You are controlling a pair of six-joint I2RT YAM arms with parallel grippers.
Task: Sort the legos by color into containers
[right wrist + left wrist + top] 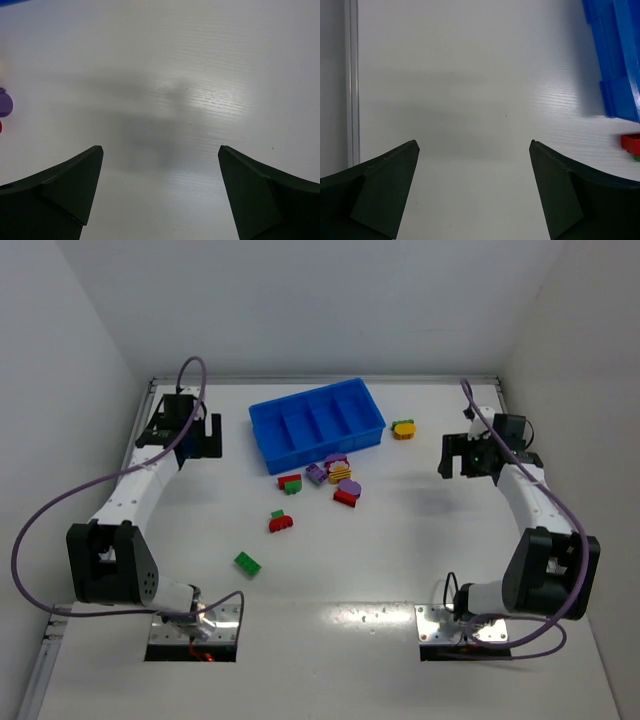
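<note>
Now left claw (474, 145) and right claw (160, 148) gape apart, empty, legos (316, 473) loose beside the tray (330, 447).

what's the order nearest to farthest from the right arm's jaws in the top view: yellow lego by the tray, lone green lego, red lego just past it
1. yellow lego, just right of the tray.
2. red lego, left of centre.
3. lone green lego, farther left, lower in view.

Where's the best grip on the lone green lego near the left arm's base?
Across the two long side walls of the green lego, coming straight down. It lies flat and skewed on the table with nothing touching it, so turn the left fingers to span its narrow width.
</note>
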